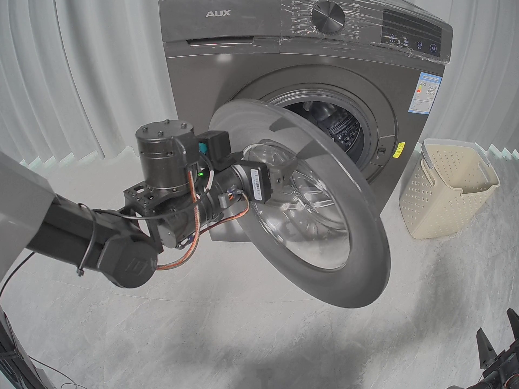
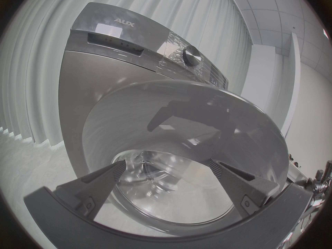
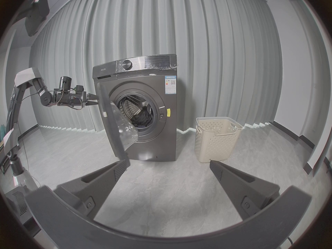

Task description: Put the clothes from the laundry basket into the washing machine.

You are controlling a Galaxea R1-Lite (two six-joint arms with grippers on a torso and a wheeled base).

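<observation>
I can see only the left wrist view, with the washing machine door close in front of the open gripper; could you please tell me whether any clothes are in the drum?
Observer: Yes. Through the right wrist view, a dark heap of clothes lies in the drum, past the open door.
Operator: Thank you. Is anything left to load?
Observer: The laundry basket stands on the floor at the right side of the washing machine, and no clothes show in it.
Operator: And the other arm?
Observer: The right gripper is open and empty, back from the machine and facing its front.
</observation>
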